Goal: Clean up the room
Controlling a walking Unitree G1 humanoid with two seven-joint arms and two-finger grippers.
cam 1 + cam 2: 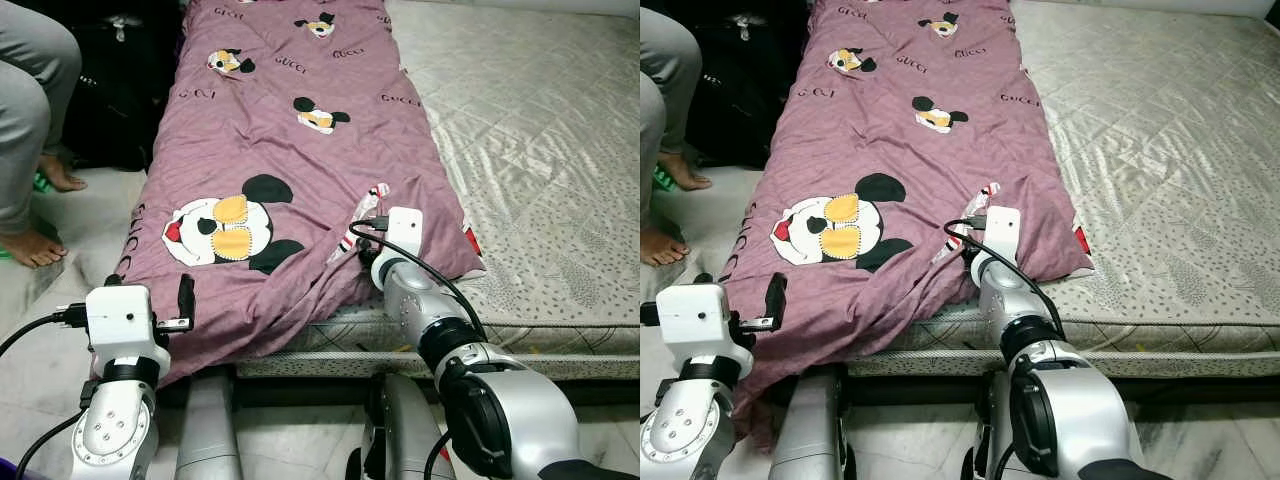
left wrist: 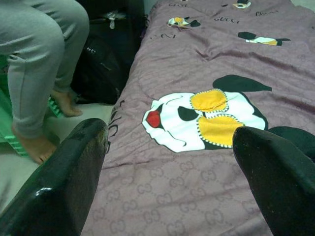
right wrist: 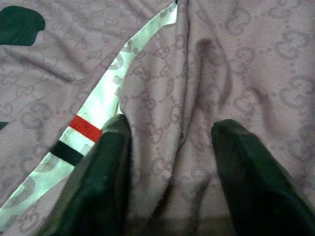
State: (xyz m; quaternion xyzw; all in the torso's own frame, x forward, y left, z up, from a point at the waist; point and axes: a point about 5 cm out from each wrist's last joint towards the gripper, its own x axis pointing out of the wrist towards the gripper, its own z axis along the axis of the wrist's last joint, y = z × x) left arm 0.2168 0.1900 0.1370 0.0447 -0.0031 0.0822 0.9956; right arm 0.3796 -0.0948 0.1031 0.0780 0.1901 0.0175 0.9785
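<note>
My right gripper (image 3: pixel 170 162), jaws wide, presses into the purple blanket (image 1: pixel 290 150) to grasp a fold; left gripper (image 2: pixel 172 182) hovers, jaws wide.

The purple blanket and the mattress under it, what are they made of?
The purple blanket looks like soft matte woven or brushed fabric: it folds and creases, with printed logos and cartoon faces. The mattress seems covered in shiny quilted cloth, with stitched diamond lines catching the light.
</note>
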